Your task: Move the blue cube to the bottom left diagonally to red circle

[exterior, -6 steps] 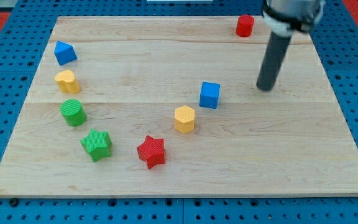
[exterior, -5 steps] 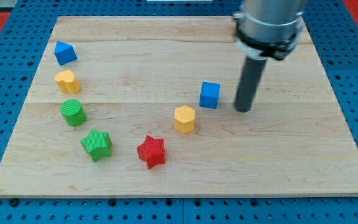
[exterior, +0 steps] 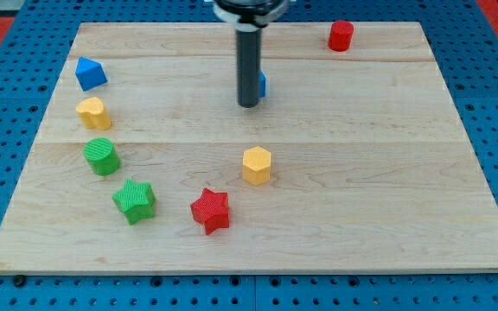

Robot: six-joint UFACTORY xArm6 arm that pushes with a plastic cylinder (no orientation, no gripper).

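Observation:
The blue cube (exterior: 262,85) is mostly hidden behind my rod, with only a sliver of it showing at the rod's right side, in the upper middle of the board. My tip (exterior: 248,104) rests on the board just in front of and left of the cube, touching or nearly touching it. The red circle block (exterior: 341,35) stands near the top right edge of the board, well to the right of and above the cube.
A blue triangular block (exterior: 90,72), a yellow block (exterior: 93,112), a green round block (exterior: 101,155) and a green star (exterior: 134,200) line the left side. A red star (exterior: 210,210) and a yellow hexagon (exterior: 256,164) sit lower middle.
My rod swept from the right side of the board to the left and upward. The blue cube moved from beside the yellow hexagon up to the upper middle.

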